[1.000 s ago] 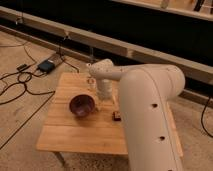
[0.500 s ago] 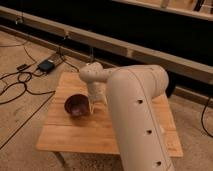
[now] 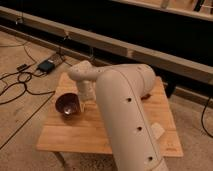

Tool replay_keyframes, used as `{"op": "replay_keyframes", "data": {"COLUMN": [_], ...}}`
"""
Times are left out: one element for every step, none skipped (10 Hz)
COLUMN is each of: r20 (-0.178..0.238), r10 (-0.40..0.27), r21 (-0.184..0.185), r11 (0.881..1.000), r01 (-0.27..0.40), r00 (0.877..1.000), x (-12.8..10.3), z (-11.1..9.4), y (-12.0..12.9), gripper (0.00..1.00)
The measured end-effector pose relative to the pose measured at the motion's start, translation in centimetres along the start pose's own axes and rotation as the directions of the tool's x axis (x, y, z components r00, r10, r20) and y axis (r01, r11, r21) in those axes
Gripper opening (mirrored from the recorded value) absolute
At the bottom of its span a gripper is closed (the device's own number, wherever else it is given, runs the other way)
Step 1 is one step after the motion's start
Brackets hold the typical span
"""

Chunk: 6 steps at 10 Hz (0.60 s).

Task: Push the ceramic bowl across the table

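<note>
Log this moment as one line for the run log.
pincer: low, beside ceramic bowl image-right rim, contact unclear | bowl: upright, on table, image-left part

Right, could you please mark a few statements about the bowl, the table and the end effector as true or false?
1. The bowl stands on the table. True.
2. The bowl is upside down. False: it is upright, with its opening facing up.
3. The end effector is close beside the bowl. True.
4. The bowl is white. False: it is dark maroon.
5. Cables lie beside the table. True.
</note>
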Motion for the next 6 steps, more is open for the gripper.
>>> {"op": "replay_keyframes", "data": {"r20": [0.004, 0.007, 0.011, 0.015, 0.021, 0.025], "r10": [-0.017, -0.031, -0.051, -0.065, -0.084, -0.099], "r21": [0.004, 0.005, 0.003, 0.001, -0.001, -0.002], "r11": [1.0, 0.999, 0.999, 0.998, 0.996, 0.995], "r01": [0.017, 0.031, 0.051, 0.065, 0.084, 0.099], "r00": [1.0, 0.999, 0.999, 0.998, 0.996, 0.995], "x": [-0.5, -0.9, -1.6, -2.0, -2.6, -3.1], "z": [0.1, 0.2, 0.2, 0.1, 0.0, -0.1], "y": [0.7, 1.3, 2.2, 2.8, 3.8, 4.5], "gripper": [0.65, 0.65, 0.65, 0.65, 0.65, 0.65]}}
